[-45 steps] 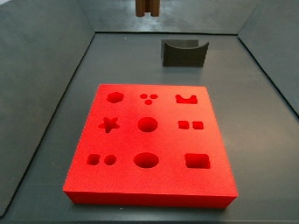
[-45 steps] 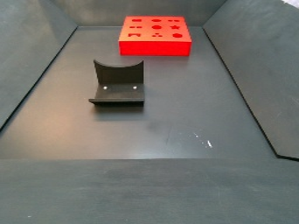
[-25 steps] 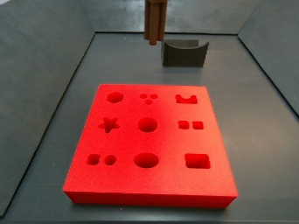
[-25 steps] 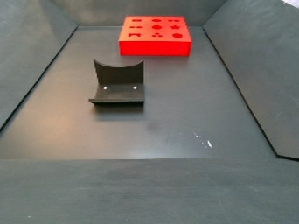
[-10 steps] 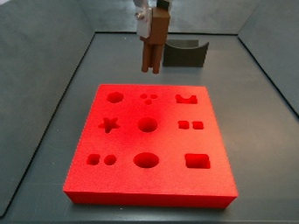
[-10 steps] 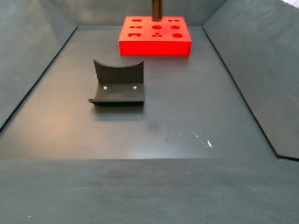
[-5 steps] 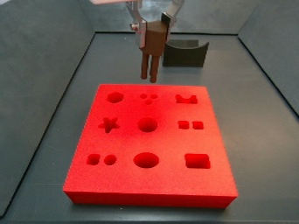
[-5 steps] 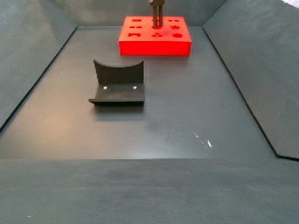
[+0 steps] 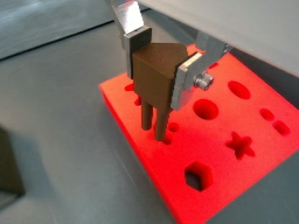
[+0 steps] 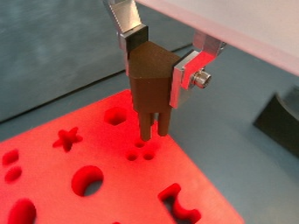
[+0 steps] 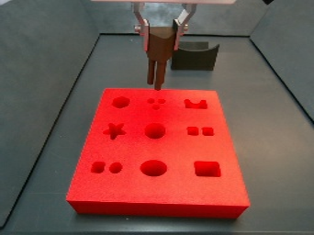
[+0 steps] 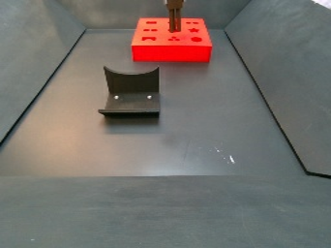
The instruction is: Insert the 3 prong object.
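Observation:
My gripper (image 9: 155, 63) is shut on the 3 prong object (image 9: 156, 83), a small brown block held upright with its thin prongs pointing down. It also shows in the other wrist view (image 10: 152, 83) and in both side views (image 11: 160, 50) (image 12: 173, 14). The prongs hang just above the three small round holes (image 10: 142, 154) near an edge of the red foam board (image 11: 157, 151). In a wrist view the prong tips sit right at the holes (image 9: 165, 133); whether they touch I cannot tell. The gripper (image 11: 161, 27) stands over the board's far side.
The board carries several other cut-outs: hexagon (image 11: 120, 101), star (image 11: 117, 130), circles, square (image 11: 207, 168). The dark fixture (image 11: 193, 55) stands behind the board and shows in the other side view (image 12: 130, 92). Grey walls rise around the dark floor.
The gripper has come down from above with the brown block, moving forward over the board's far side; the prongs are now lower, just above the three small holes.

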